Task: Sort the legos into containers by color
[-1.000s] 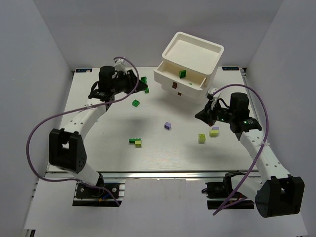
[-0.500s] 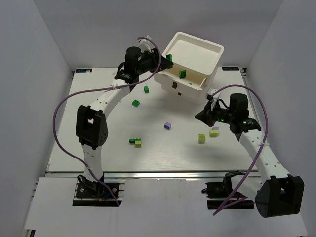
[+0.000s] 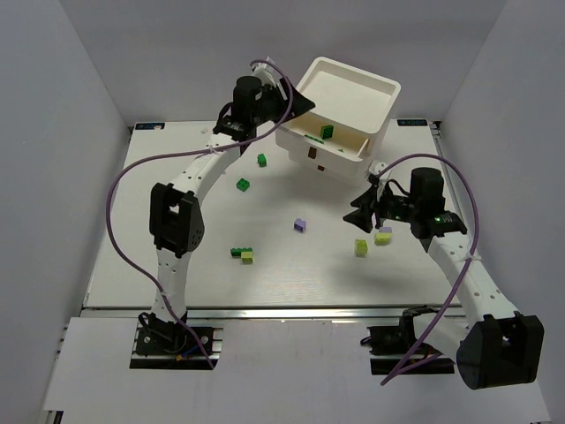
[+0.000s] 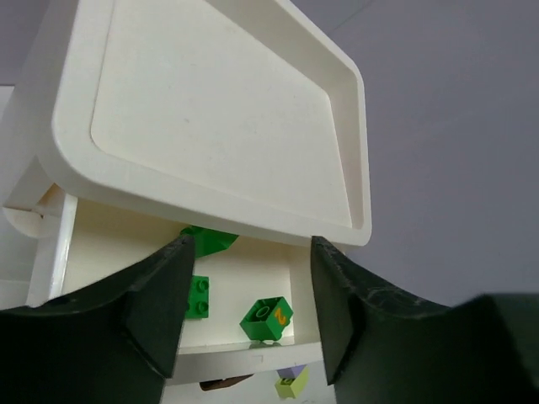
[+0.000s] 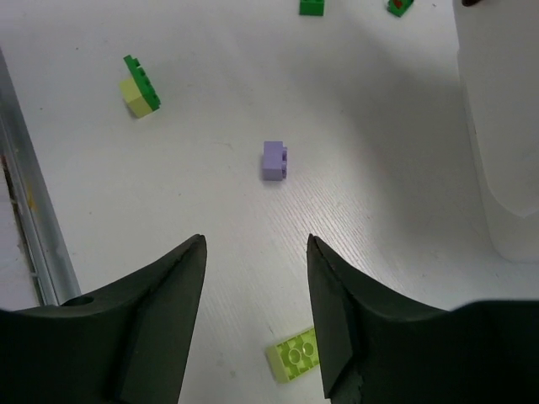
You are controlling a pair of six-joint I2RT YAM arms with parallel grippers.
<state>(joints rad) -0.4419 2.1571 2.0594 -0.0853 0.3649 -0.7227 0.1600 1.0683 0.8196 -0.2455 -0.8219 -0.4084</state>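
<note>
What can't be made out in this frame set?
- Left wrist: one green lego half hidden under the top of the drawer unit.
- Top external: contents of the lower drawers, covered by the open top drawer.
- Right wrist: two green legos cut off by the top edge.

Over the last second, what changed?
Left fingers swung from the far-left table up to the open top drawer and opened, apparently dropping a green lego inside. Right fingers opened in place, empty. Table legos and the drawer unit stayed put.
</note>
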